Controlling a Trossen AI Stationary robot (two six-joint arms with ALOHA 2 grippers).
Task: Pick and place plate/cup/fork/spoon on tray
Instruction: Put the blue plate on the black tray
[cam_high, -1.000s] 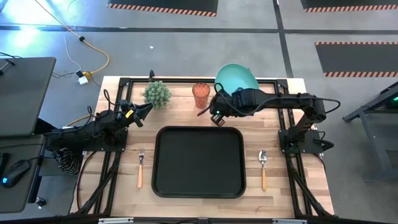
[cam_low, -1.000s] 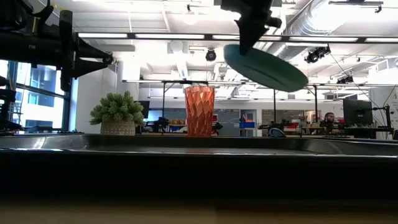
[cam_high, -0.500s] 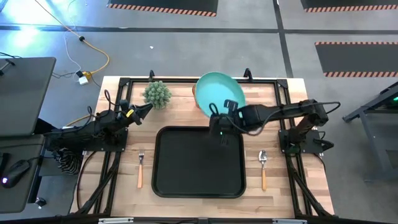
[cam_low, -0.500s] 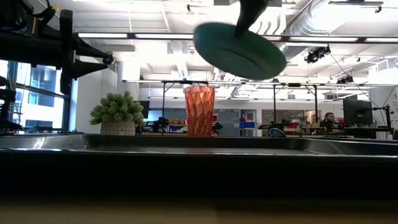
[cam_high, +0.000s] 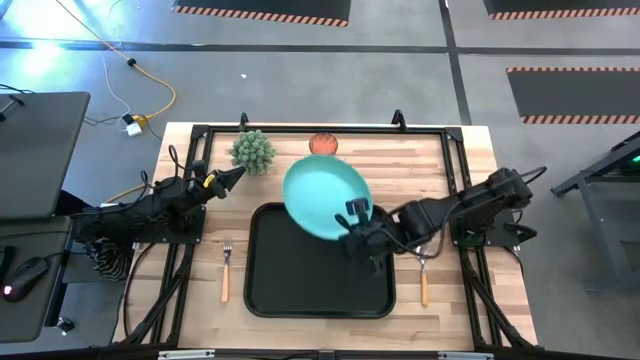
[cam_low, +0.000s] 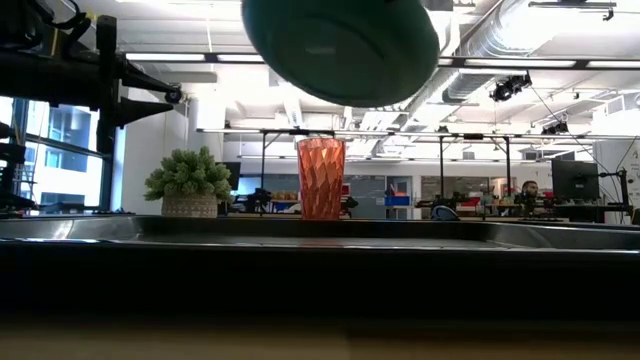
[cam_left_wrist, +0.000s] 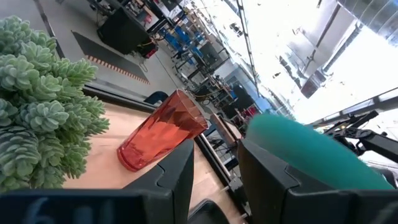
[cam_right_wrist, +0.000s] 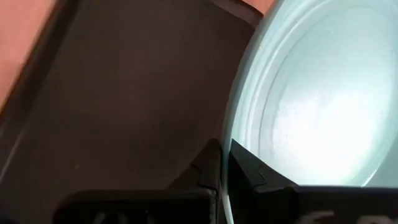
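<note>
One claw at work: the right claw (cam_high: 357, 232) is clamped on the rim of the plate (cam_high: 325, 198), its fingers (cam_right_wrist: 249, 171) pinching the edge in the right wrist view. Plate is airborne, tilted, hanging over the far half of the tray (cam_high: 270, 285); the low view shows its underside well above the tray. Left claw (cam_high: 228, 179) waits near the potted plant (cam_high: 253, 150), fingers apart, holding nothing. Cup (cam_high: 323, 143) stands on the bench (cam_high: 450, 170) beyond the tray. Fork (cam_high: 225, 270) lies left of the tray, spoon (cam_high: 422, 270) right of it, both on the bench.

Risks, judged: an edge grip on a wide tilted dish could slip or swing on descent. Released too high or still tilted, the plate may land on the rim and rock. Placed centrally, it stays clear of the cup and cutlery.
</note>
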